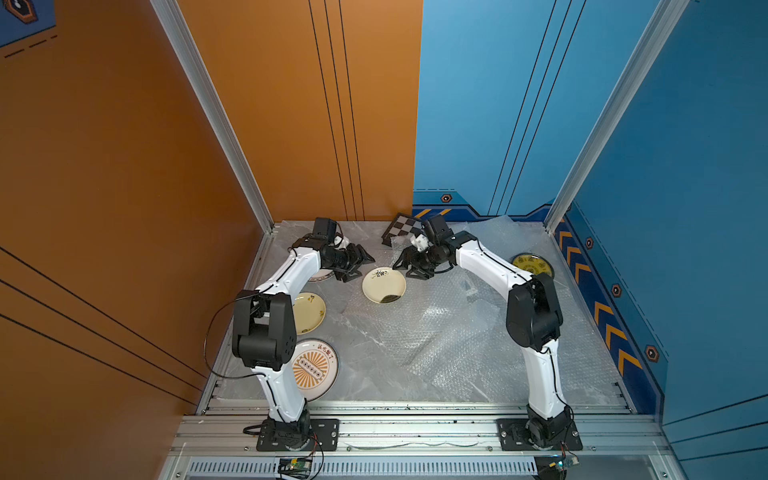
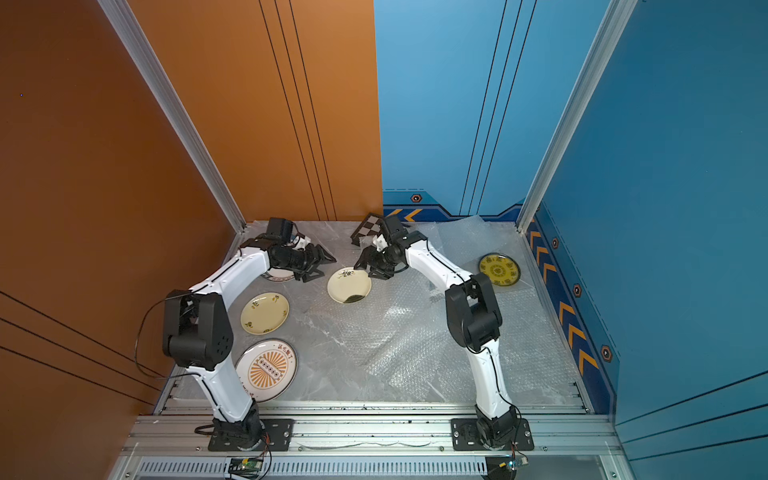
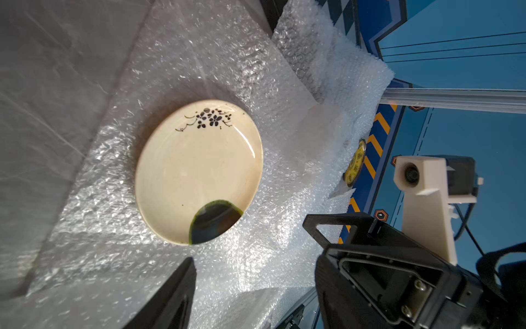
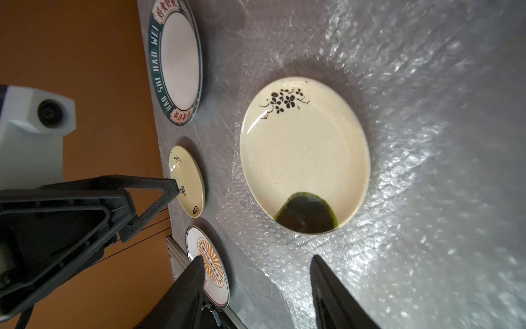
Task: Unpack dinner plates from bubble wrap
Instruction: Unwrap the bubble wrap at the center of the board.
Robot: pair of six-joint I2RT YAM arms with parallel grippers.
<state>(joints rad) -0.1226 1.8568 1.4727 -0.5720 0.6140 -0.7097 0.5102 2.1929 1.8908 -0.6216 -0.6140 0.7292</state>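
Right wrist view: blotched cream plate [image 4: 304, 155] shown bare on bubble wrap [image 4: 427, 142], right hand [image 4: 256, 257] at six o'clock, left hand [image 1: 358, 266] at nine, both spread empty. Rim is best pinched squarely.

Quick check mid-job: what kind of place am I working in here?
Likely a robot test cell, not a kitchen: painted panel walls on aluminium posts, two arms bolted to a rail, a checkerboard at the back.

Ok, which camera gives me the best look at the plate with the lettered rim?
The right wrist view: the lettered-rim plate lies nearly whole there, lettering readable. In both top views the left arm covers most of it. The left wrist view misses it.
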